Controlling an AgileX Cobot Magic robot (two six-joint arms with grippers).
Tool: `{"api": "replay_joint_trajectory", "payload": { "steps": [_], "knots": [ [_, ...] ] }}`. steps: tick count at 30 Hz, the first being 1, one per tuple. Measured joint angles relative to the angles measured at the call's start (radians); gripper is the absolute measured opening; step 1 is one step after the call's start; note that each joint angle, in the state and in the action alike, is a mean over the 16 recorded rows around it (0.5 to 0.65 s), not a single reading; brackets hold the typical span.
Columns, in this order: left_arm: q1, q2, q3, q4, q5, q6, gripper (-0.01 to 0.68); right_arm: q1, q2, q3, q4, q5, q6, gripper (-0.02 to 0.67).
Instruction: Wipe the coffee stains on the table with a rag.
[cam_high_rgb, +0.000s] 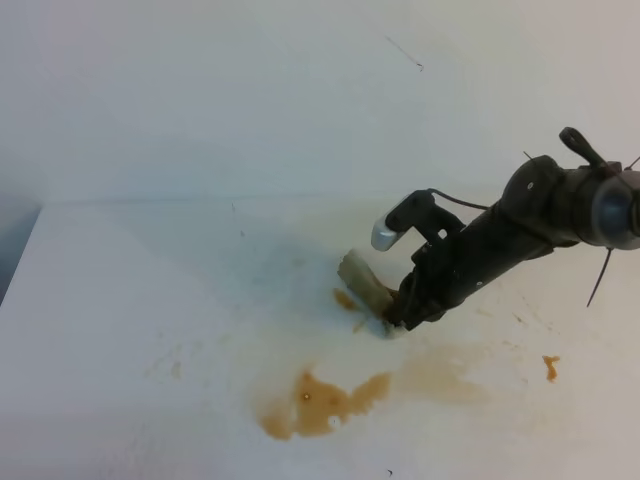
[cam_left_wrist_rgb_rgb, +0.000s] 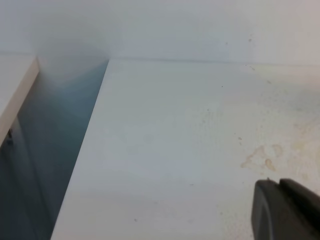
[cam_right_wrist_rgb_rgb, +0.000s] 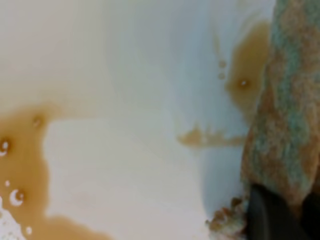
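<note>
Rag (cam_high_rgb: 365, 283) clamped in nearly closed right gripper (cam_high_rgb: 398, 315), bunched with lower edge on surface (cam_high_rgb: 150, 300) for wiping. Main coffee stains (cam_high_rgb: 320, 402) lie nearer, unwiped. Left gripper (cam_left_wrist_rgb_rgb: 286, 210): state cannot be told.

Bare lab-like test bench: plain white table (cam_high_rgb: 150, 300) against blank white wall (cam_high_rgb: 250, 90).

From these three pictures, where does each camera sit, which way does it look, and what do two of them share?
Exterior high: above and in front, looking down on the table; the right gripper holds the rag behind the coffee stains.
Left wrist: low on the left arm, facing the table's left edge; only a dark bit of the left gripper shows.
Right wrist: close, looking down past the rag.
Shared: exterior and right wrist both show the rag and the stains.
</note>
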Motion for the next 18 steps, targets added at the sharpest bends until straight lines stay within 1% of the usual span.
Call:
{"api": "replay_joint_trajectory", "payload": {
  "steps": [7, 18],
  "knots": [
    [0.000, 0.000, 0.005, 0.000, 0.000, 0.000, 0.000, 0.078, -0.005, -0.004, -0.060, 0.050, 0.032, 0.046],
    [0.000, 0.000, 0.002, 0.000, 0.000, 0.000, 0.000, 0.275, -0.017, -0.006, -0.124, 0.071, 0.112, 0.046]
  ]
}}
